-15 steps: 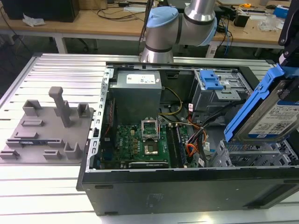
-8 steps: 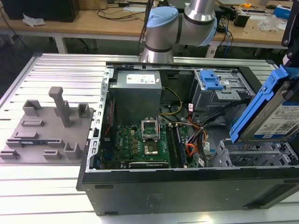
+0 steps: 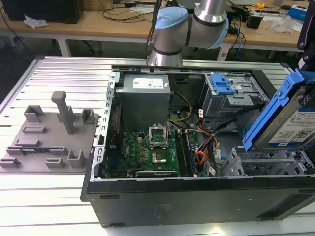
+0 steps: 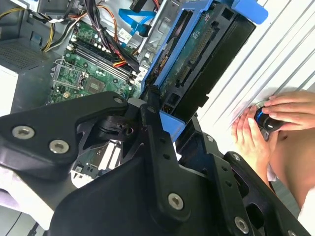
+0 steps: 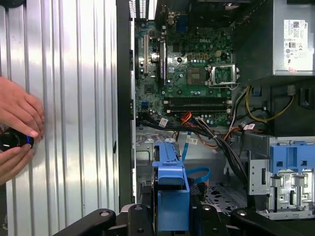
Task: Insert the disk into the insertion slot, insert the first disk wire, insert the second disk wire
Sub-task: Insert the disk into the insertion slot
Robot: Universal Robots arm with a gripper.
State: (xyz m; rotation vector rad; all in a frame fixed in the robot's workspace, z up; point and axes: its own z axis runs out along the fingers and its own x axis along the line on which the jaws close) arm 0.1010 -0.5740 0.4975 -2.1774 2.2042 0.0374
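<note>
Ribbed table [image 3: 59, 73] holds one computer case [image 3: 197, 201]; hand [image 4: 170, 110] grips one disk [image 3: 290, 125].

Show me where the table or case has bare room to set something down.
In the exterior view the table is bare beyond the grey fixture plate and on its near side, left of the computer case. Inside the case it is crowded: cables by the insertion slot, the held disk above.

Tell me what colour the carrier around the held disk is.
Bright blue: the carrier frames the silver disk, clearest in the exterior view.
</note>
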